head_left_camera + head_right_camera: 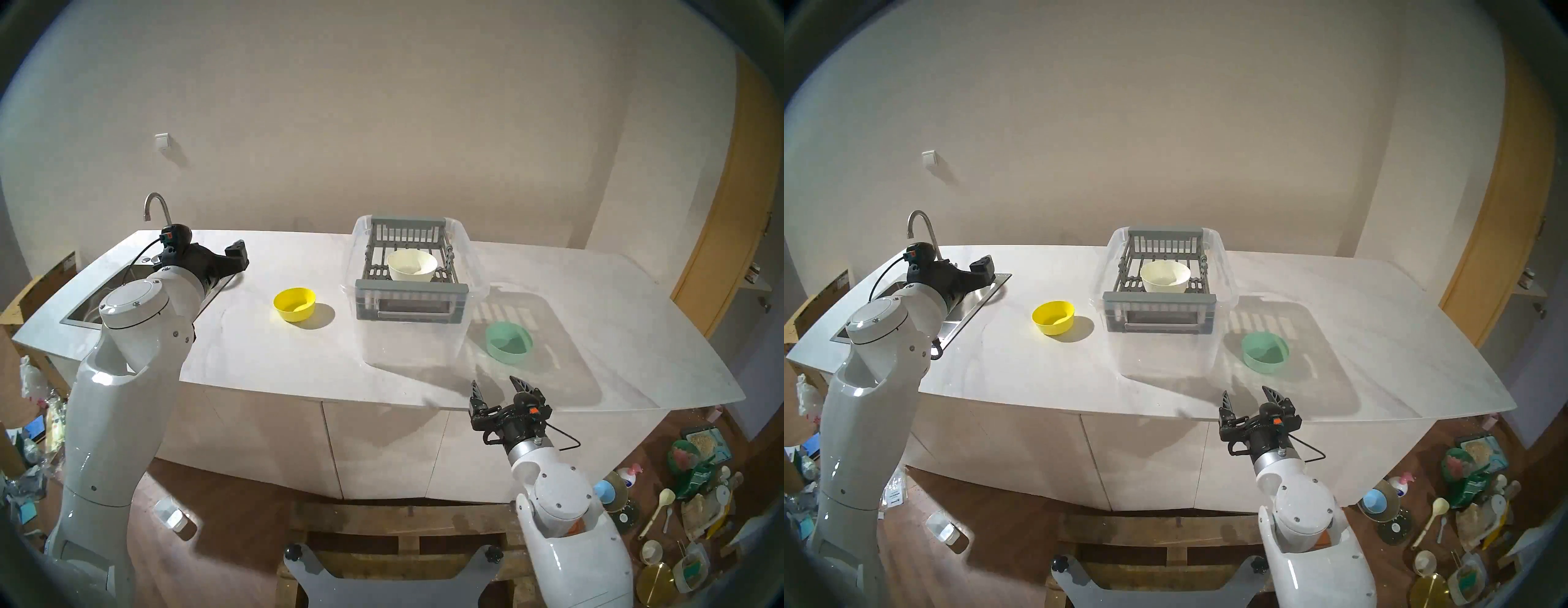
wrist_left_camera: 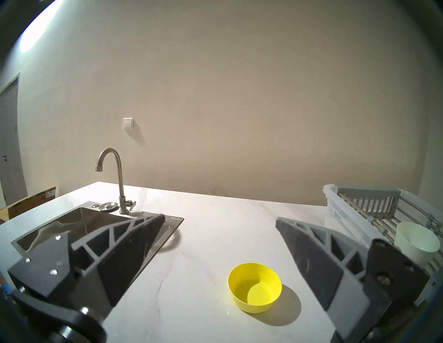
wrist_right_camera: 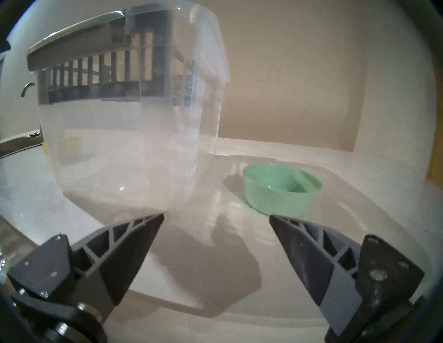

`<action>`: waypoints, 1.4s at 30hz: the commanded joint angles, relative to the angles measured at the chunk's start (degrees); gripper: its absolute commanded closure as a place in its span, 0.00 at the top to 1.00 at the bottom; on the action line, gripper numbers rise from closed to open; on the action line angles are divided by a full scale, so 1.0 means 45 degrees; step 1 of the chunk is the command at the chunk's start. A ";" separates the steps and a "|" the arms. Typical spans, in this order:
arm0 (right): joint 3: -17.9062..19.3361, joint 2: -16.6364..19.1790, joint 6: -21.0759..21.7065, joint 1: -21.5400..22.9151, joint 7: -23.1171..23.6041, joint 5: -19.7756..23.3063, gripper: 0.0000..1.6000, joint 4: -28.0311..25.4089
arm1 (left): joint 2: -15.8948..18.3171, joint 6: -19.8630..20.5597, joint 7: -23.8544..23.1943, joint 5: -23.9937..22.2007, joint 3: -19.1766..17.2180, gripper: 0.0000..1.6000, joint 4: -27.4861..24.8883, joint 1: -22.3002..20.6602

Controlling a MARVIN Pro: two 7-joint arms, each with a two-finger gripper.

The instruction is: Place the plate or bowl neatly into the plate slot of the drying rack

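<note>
Now my right pincer (image 3: 217,216) hangs at the near edge of the counter (image 1: 424,348), jaws wide, nothing in them. It points at the green bowl (image 3: 281,189), which sits upright on the counter just right of the clear tub (image 3: 134,148). That bowl is likely my next pick. My left pincer (image 2: 219,219) is wide and empty too, held high over the sink (image 2: 79,222), out of the way. The grey rack (image 1: 411,288) rests across the tub's rim, so water can drip below. One white bowl (image 1: 411,264) already sits on its bars. A yellow bowl (image 1: 295,304) waits left of the tub.
</note>
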 commanded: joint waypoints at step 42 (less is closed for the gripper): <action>-0.1272 0.5704 0.2601 0.6018 0.5863 0.1955 1.00 0.1535 | 0.0080 -0.0088 -0.0049 -0.0030 -0.0097 1.00 -0.0275 -0.0253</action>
